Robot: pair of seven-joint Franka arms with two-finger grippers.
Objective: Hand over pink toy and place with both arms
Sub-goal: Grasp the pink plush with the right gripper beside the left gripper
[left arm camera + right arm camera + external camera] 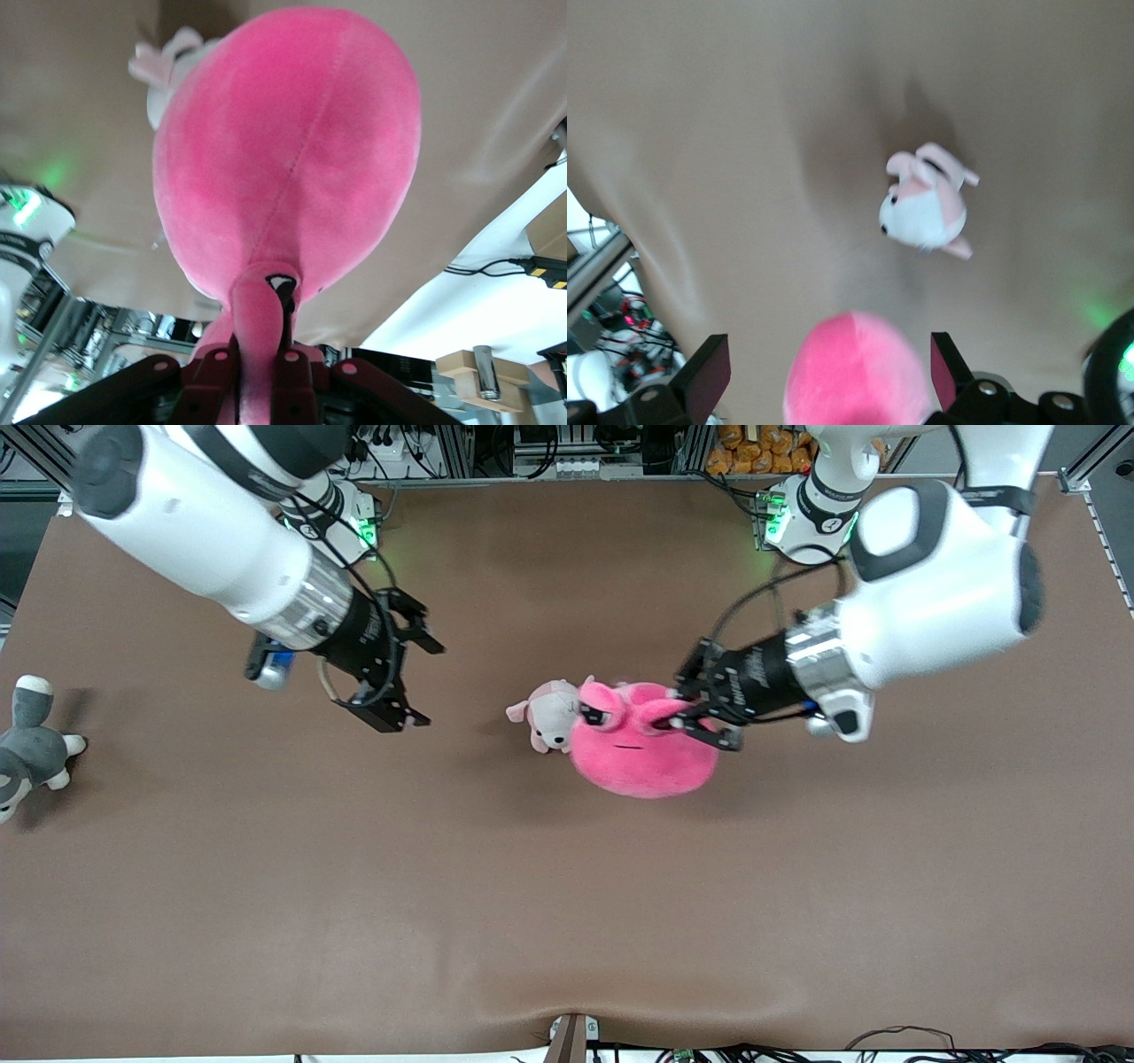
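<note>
The hot-pink toy [642,757] hangs in the air over the middle of the table, held by a thin pink flap at its top. My left gripper [687,720] is shut on that flap; in the left wrist view the fingers [306,376] pinch it and the toy's round body [283,150] hangs from them. My right gripper [423,684] is open and empty, in the air toward the right arm's end, apart from the toy. In the right wrist view the toy [855,372] shows in line with the gap between its open fingers [709,372].
A small pale pink-and-white puppy plush [549,713] lies on the brown table [567,912] beside the pink toy; it also shows in the right wrist view [926,208]. A grey-and-white plush animal [27,748] lies at the right arm's end.
</note>
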